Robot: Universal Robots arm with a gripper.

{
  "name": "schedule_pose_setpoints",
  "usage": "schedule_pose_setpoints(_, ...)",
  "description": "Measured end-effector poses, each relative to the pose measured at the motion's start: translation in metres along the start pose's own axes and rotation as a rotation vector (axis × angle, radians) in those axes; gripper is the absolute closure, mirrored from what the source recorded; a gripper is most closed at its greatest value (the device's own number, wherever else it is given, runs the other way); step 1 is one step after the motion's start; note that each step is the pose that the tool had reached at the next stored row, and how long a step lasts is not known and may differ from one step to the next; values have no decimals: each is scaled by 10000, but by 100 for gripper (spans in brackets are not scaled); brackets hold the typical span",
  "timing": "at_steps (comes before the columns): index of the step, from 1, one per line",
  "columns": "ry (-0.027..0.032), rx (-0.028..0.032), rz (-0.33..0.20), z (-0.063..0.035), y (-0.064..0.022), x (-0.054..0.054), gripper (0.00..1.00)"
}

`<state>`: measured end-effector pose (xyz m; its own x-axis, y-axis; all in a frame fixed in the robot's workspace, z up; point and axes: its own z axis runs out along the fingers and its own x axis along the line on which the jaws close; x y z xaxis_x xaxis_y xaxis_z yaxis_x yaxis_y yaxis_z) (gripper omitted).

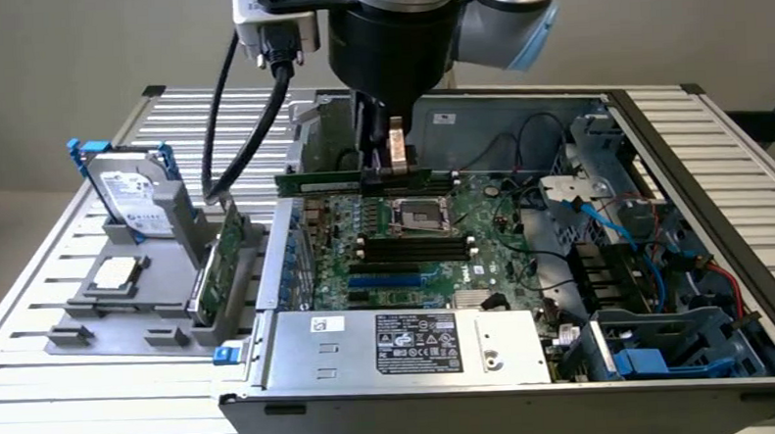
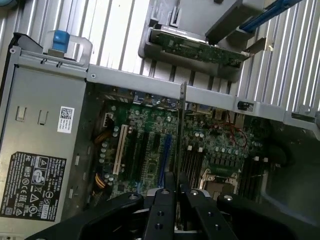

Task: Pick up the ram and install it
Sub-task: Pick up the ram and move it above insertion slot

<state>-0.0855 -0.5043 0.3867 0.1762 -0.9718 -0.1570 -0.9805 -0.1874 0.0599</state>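
- Black fingers (image 2: 160,205) of the end effector (image 2: 176,181) sit closest to the wrist camera. They are closed flat against both faces of the ram (image 2: 180,125), which shows edge-on as a thin line.
- From the exterior view, the end effector (image 1: 392,173) holds the ram (image 1: 320,181) level. Its long edge runs across the view, and more of it sticks out toward the exterior view's left.
- The stick hangs above the motherboard (image 1: 493,222), apart from the black memory slots (image 1: 415,245), with open room over them. The CPU socket (image 1: 414,214) lies just beside those slots.
- Blue cables (image 1: 598,223) crowd the case's inside at the exterior view's right.
- Along the case (image 1: 500,393) rim nearest the exterior camera, the power supply (image 1: 302,353) carries a printed label (image 1: 419,343) and a white barcode sticker (image 1: 326,324). The print is too small to read.
- Outside the case wall, on the slatted worktop (image 1: 712,144), a grey fixture (image 1: 118,332) holds an upright expansion card (image 1: 220,259) and a hard drive (image 1: 135,194).
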Motion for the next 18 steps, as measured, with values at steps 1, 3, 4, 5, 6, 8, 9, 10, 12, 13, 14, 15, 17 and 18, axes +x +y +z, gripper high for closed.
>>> schedule_pose_setpoints(1, 2, 8, -1, 8, -34, -3, 86)
schedule_pose_setpoints(3, 5, 28, -4, 23, -112, -9, 86)
schedule_pose_setpoints(4, 6, 38, -5, 30, -149, -12, 86)
schedule_pose_setpoints(5, 8, 45, -6, 37, -187, -15, 86)
schedule_pose_setpoints(6, 9, 50, -7, 45, -224, -19, 86)
schedule_pose_setpoints(8, 10, 53, -7, 63, -291, -42, 86)
schedule_pose_setpoints(9, 11, 53, -8, 74, -319, -67, 86)
schedule_pose_setpoints(10, 10, 55, -7, 88, -340, -104, 86)
schedule_pose_setpoints(12, 13, 55, -8, 119, -379, -187, 86)
schedule_pose_setpoints(13, 13, 55, -8, 135, -396, -229, 86)
schedule_pose_setpoints(14, 15, 54, -7, 148, -413, -264, 86)
schedule_pose_setpoints(15, 15, 54, -9, 158, -431, -287, 86)
schedule_pose_setpoints(17, 16, 55, -8, 174, -465, -328, 86)
schedule_pose_setpoints(18, 16, 55, -8, 181, -483, -345, 86)
